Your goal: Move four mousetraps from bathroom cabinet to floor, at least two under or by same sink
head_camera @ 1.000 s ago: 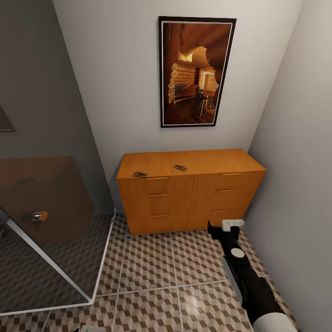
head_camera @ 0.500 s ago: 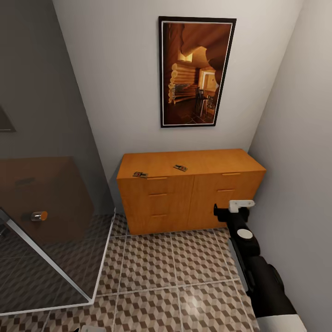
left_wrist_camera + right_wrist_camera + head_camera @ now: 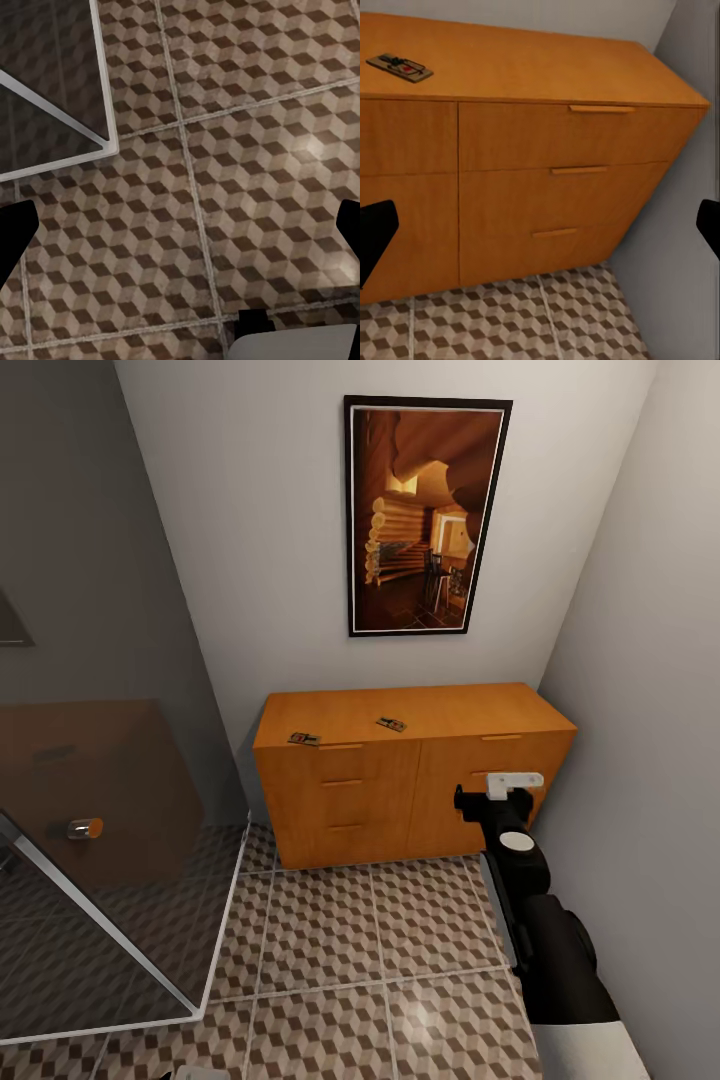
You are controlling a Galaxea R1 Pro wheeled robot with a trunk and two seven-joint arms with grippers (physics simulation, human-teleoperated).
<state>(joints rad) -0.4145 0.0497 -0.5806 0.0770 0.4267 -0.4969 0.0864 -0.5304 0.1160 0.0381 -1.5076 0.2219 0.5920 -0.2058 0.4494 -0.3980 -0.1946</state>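
Against the far wall stands the wide, low orange-brown wooden cabinet [image 3: 412, 770], six drawers in two columns with slim wooden handles. Two small flat brown wooden mousetraps with dark metal parts lie on its plain top: one [image 3: 304, 739] at the front edge above the left column, the other [image 3: 391, 724] further back, toward three o'clock from the first and well apart from it. The right wrist view shows one such trap [image 3: 400, 67], with a red mark, lying flat on the top; which of the two it is cannot be told for certain. A dark-framed picture of a log-cabin interior [image 3: 426, 516] hangs at twelve o'clock above the cabinet.

Bathroom floor [image 3: 340, 950]: large square tiles printed with brown, beige and white cubes, pale grout between them. A glass shower panel with a white frame [image 3: 110, 830] occupies the nine o'clock side of the head view.

The black right arm rises from five o'clock; its right gripper [image 3: 500, 800] hangs in front of the right drawer column, touching nothing. The right wrist view shows its dark fingertips [image 3: 375, 229] at opposite borders, spread wide with nothing between them. The left gripper [image 3: 180, 232] faces the tiled floor, its fingers [image 3: 15, 240] likewise wide apart and empty.
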